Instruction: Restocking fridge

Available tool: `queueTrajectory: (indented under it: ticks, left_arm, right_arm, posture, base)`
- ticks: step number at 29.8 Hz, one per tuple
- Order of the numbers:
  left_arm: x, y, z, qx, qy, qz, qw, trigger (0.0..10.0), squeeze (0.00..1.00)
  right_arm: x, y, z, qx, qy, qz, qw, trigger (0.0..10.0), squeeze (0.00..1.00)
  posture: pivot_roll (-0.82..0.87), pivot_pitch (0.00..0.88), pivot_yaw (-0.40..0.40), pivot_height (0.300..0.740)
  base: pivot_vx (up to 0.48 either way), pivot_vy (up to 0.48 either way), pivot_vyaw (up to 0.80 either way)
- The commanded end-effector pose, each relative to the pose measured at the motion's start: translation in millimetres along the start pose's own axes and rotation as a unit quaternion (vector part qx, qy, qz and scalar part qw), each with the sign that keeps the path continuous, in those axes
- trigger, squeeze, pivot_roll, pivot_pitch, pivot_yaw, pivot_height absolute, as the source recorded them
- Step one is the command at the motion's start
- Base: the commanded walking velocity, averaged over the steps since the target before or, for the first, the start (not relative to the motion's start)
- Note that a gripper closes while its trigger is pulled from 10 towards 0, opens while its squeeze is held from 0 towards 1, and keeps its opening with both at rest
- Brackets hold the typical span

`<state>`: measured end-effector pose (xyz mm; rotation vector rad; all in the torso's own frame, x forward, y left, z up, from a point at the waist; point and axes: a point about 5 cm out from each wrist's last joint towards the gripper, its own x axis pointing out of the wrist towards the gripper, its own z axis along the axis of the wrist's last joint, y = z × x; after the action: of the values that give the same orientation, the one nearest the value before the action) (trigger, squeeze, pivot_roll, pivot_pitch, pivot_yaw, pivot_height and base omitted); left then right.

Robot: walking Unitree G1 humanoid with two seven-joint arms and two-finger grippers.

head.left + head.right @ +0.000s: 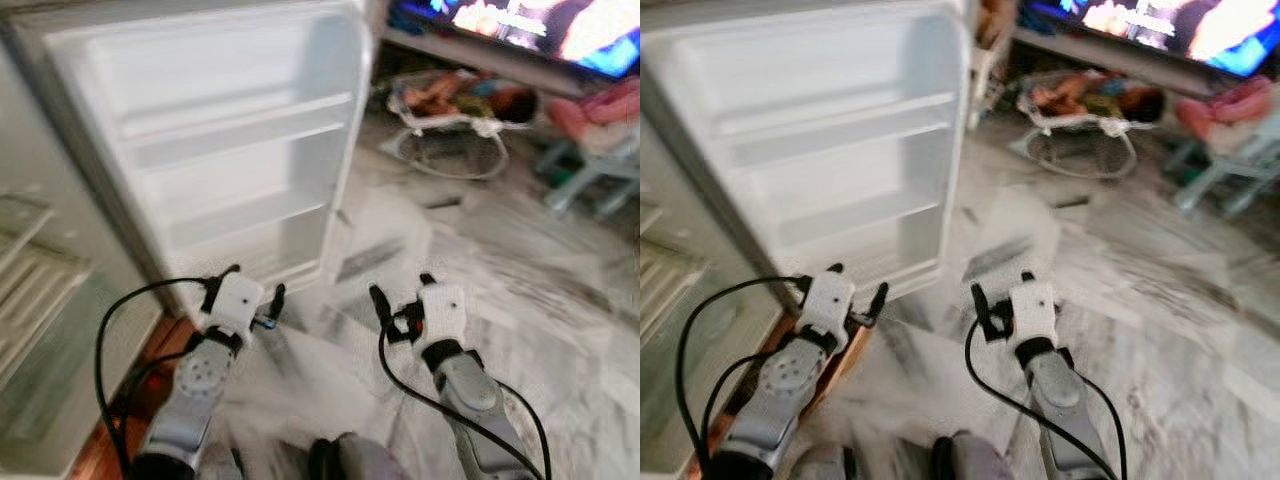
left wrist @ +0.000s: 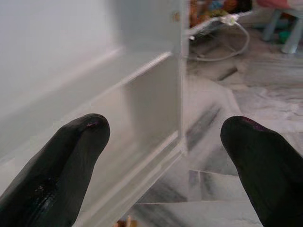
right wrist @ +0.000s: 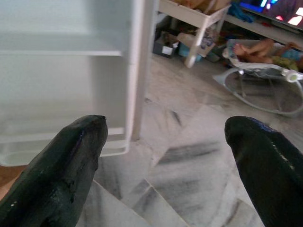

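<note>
Left gripper (image 1: pixel 255 283) is released, black fingers spread and nothing between them, held low in front of the robot at about 11 o'clock, just short of the bottom corner of the open white fridge door (image 1: pixel 230 140). Right gripper (image 1: pixel 400 291) is likewise spread and empty, at about 1 o'clock over the grey-veined marble floor (image 1: pixel 520 300). Both carrying nothing probably means no item has been fetched yet, so restocking looks barely begun. The fridge door stands swung wide at 11 to 12 o'clock, its moulded door shelves (image 1: pixel 235 125) bare. At 9 o'clock is the fridge interior with a wire rack (image 1: pixel 25 270), blurred. Both wrist views look past the door's lower edge to open floor. Farther out at 1 o'clock lies a baby bouncer seat (image 1: pixel 455 115) with a wire frame, a baby in colourful clothes in it. A bright screen (image 1: pixel 530 25) at 2 o'clock, a pale plastic chair (image 1: pixel 600 170) nearer. The door's free edge sits closest to the left gripper and could snag it in a forward reach.
</note>
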<state>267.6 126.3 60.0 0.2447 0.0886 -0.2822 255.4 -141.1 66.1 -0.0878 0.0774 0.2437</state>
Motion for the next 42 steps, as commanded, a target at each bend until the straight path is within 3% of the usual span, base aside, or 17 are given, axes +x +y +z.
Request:
queueTrajectory:
  ticks: [1,18,26,35,42]
  left_arm:
    - [1.7,-11.6,2,-0.007,0.001,-0.021,1.0,10.0,0.0]
    - [6.0,-10.6,7,-0.002,-0.001,-0.024,1.0,10.0,0.0]
    - [12.0,-15.2,13,0.001,-0.005,-0.032,0.999,10.0,0.0]
    - [12.7,-21.1,15,-0.025,-0.003,-0.027,0.999,10.0,0.0]
    - [12.2,-20.0,11,-0.039,-0.007,-0.023,0.999,10.0,0.0]
  right_arm:
    - [-4.7,-6.7,-4,-0.007,0.011,-0.013,1.0,10.0,0.0]
    - [-3.9,-7.8,-3,-0.004,0.006,-0.024,1.0,10.0,0.0]
    - [2.7,-6.0,2,-0.005,-0.007,-0.024,1.0,10.0,0.0]
    - [-0.7,-9.0,3,-0.012,-0.008,-0.029,0.999,10.0,0.0]
    - [-1.6,-7.9,1,-0.014,-0.007,-0.033,0.999,10.0,0.0]
  posture:
    - [0.1,0.155,-0.082,0.74]
    - [0.1,0.162,-0.072,0.74]
    - [0.12,0.166,-0.064,0.74]
    - [0.1,0.178,-0.064,0.74]
    - [0.09,0.153,-0.049,0.74]
  base:
    - [0.0,-0.48,-0.76]
    - [0.0,-0.441,-0.76]
    - [0.394,0.0,-0.76]
    - [0.454,0.0,-0.77]
    - [0.296,0.374,-0.77]
